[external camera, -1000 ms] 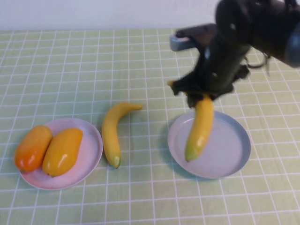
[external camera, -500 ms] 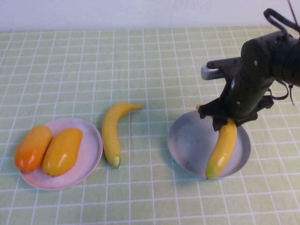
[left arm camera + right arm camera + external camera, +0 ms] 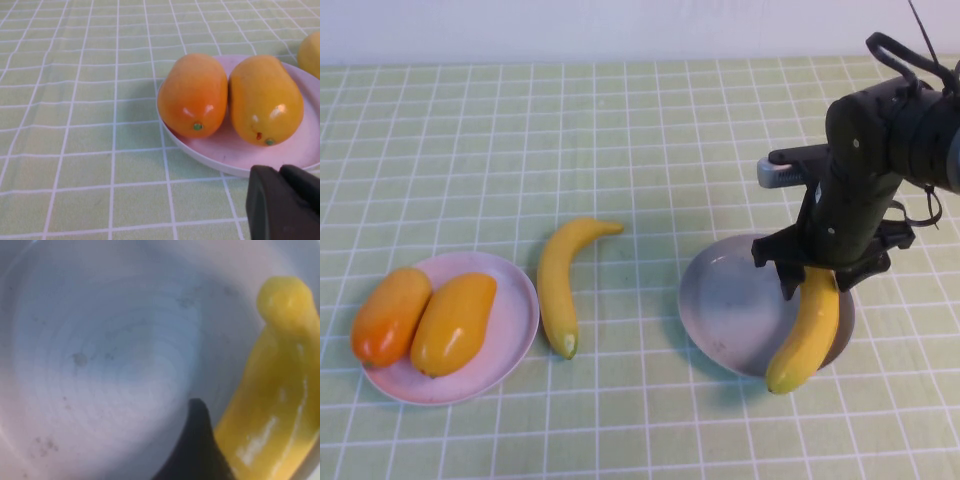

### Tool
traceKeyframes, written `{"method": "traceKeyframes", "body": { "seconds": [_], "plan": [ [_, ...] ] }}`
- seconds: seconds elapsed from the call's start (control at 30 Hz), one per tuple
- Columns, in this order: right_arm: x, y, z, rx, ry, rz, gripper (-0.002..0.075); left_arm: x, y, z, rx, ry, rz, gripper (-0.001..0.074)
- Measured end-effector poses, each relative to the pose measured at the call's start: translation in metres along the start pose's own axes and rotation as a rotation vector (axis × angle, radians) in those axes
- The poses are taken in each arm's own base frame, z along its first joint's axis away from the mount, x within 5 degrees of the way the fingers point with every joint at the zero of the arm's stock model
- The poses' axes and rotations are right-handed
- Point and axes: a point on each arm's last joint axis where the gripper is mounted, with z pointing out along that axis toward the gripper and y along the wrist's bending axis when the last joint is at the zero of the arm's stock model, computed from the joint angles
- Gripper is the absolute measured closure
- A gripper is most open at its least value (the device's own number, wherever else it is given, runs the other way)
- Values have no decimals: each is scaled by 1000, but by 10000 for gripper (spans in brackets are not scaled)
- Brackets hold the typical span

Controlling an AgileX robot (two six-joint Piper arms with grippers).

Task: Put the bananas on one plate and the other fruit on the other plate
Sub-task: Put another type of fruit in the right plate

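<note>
My right gripper (image 3: 817, 275) is opening around the upper end of a yellow banana (image 3: 805, 330). The banana is over the right side of the grey-blue plate (image 3: 725, 300), and its lower tip reaches past the near rim. In the right wrist view the banana (image 3: 272, 400) lies beside one dark finger (image 3: 197, 445) above the plate (image 3: 100, 355). A second banana (image 3: 558, 285) lies on the table between the plates. Two mango-like fruits, deep orange (image 3: 390, 315) and yellow-orange (image 3: 454, 322), lie on the pink plate (image 3: 518, 330). My left gripper (image 3: 280, 172) is shut and empty, close to the pink plate's (image 3: 300, 150) rim.
The table has a green checked cloth (image 3: 520, 130) and a white wall runs along its far edge. In the left wrist view the deep orange fruit (image 3: 194, 95) and the yellow-orange fruit (image 3: 265, 100) lie side by side, and a banana end (image 3: 311, 52) shows beyond them.
My right gripper has carried the banana to the right and nearer, from over the grey-blue plate's middle to its right side. The other things have not moved.
</note>
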Motion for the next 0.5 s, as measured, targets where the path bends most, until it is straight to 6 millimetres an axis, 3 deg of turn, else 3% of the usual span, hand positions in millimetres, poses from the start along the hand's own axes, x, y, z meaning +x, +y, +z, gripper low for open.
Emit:
{"method": "traceKeyframes", "body": {
  "seconds": [0.17, 0.23, 0.33, 0.5],
  "plan": [
    [-4, 7, -29, -33, -64, 12, 236, 0, 0, 0, 0, 0, 0, 732],
    [-6, 23, -49, -99, -119, 3, 238, 0, 0, 0, 0, 0, 0, 732],
    [-9, 53, -63, -194, -174, -23, 251, 0, 0, 0, 0, 0, 0, 732],
    [-20, 114, -51, -289, -192, -97, 262, 0, 0, 0, 0, 0, 0, 732]
  ]
}}
